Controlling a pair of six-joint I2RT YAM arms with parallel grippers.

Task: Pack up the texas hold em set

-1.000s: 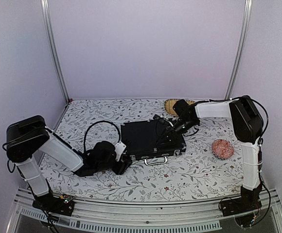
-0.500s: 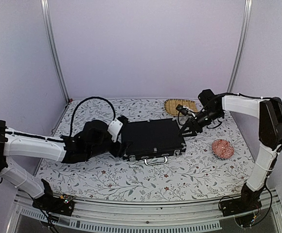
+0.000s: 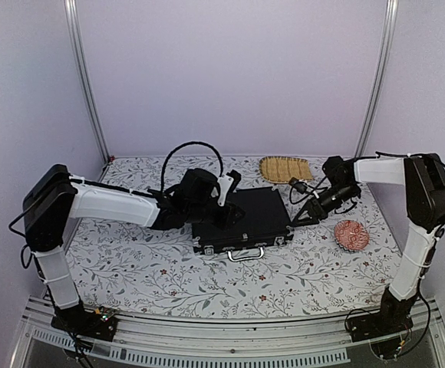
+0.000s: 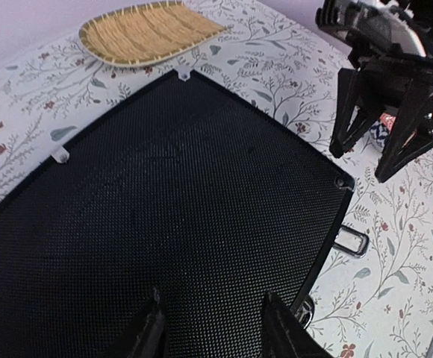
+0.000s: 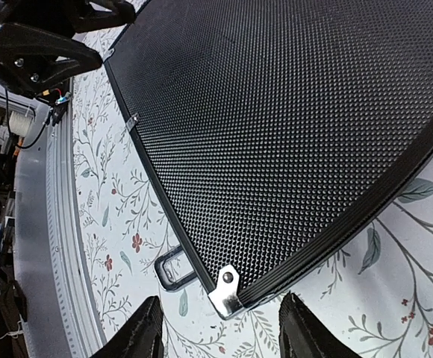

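From above, the black briefcase (image 3: 245, 218) is lying flat and shut in the middle of the flowered table (image 3: 153, 268), its metal handle (image 3: 245, 254) facing the arms. The left gripper (image 3: 229, 192) is hanging over the left half of the case's lid. The right gripper (image 3: 305, 215) is pointing down at its right end. The woven straw mat (image 3: 285, 167) is sitting behind the case and the red patterned dish (image 3: 351, 234) to its right. How wide either pair of fingers is standing is too small to tell from up here.

The left wrist camera is settling that. Its own fingers (image 4: 151, 333) are standing apart over the dimpled lid, gripping nothing; whether the tips are touching the lid I cannot tell. It is also showing the right gripper across the case, fingers spread with nothing between them, tips just beside the case's right corner.

The right wrist camera is looking along the lid from the other end. Its fingers (image 5: 145, 332) are standing apart, with the case's metal corner plate (image 5: 226, 287) lying in the gap just past the tips, not pinched.
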